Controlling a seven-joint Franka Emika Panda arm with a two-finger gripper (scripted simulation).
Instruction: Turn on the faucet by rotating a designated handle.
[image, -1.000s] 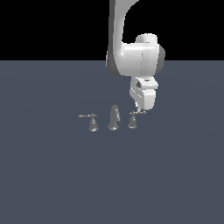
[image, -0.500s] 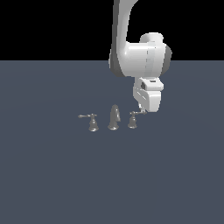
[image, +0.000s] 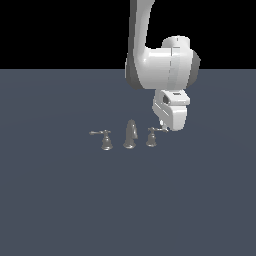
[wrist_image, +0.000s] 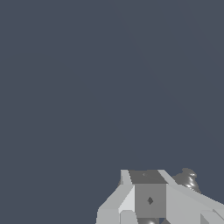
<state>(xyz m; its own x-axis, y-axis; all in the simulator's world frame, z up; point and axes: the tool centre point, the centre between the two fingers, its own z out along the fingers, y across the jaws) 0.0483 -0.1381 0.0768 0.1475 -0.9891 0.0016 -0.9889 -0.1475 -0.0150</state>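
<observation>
Faucet parts stand in one row on the dark grey counter: a tall curved spout in the middle and one short bell-shaped piece on each side. On the exterior view's right is the handle, with its thin lever pointing towards the exterior view's right. The twin handle stands on the other side, and its lever points the opposite way. The white arm comes down from above, and the hand is at the outer end of the lever, touching it or just beside it. I cannot tell if the hand is released or clenched. In the wrist view, a shiny rounded metal part shows behind the grey hand body.
</observation>
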